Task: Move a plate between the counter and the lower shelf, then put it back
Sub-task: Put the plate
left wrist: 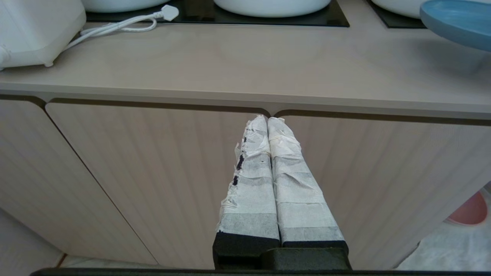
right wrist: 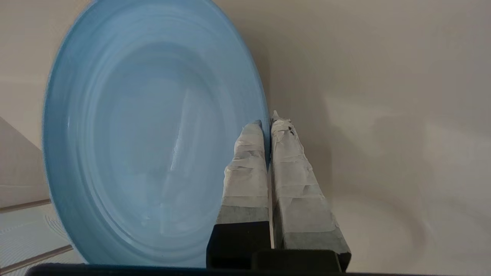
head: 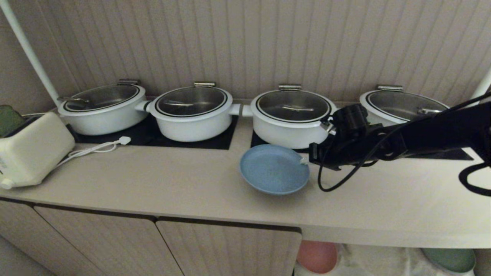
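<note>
Right gripper (right wrist: 268, 126) pinching plate (head: 274, 168) rim, held above counter (head: 153, 180); left gripper (left wrist: 267, 124) closed, parked. Next: lower flat, release.

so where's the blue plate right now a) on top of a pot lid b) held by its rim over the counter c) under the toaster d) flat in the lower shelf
b, the right gripper pinches the plate by its rim, its fingers shut on the edge, above the counter.
</note>
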Tool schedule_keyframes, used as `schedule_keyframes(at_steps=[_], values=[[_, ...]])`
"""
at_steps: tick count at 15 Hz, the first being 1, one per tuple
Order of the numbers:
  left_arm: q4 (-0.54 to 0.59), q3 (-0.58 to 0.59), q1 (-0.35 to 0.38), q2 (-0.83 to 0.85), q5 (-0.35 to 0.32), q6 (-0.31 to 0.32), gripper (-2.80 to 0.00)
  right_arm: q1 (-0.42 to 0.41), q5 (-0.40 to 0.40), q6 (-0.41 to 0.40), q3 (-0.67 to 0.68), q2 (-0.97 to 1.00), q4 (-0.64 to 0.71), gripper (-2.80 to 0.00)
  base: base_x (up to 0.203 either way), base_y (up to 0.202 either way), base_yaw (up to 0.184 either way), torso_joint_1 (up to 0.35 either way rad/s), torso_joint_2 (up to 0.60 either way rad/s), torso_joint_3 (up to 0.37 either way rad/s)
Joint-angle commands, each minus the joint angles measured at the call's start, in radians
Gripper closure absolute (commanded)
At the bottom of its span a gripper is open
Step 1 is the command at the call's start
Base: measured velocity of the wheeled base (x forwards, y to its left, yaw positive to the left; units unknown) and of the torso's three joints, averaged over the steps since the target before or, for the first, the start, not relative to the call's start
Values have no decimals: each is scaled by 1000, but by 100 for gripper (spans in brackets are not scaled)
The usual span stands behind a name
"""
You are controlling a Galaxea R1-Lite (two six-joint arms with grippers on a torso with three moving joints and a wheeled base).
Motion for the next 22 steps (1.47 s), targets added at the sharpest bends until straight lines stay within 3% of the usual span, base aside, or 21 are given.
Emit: schedule_keyframes(at_steps=[1,18,22], values=[[0,0,0,0,1,0,0,2,2,1,-28,22,20,0,0,0,0,0,0,0],[0,0,0,0,1,0,0,8,1,-30,-6,45,28,0,0,0,0,0,0,0],[0,0,0,0,1,0,0,10,-45,-30,-6,54,28,0,0,0,0,0,0,0]])
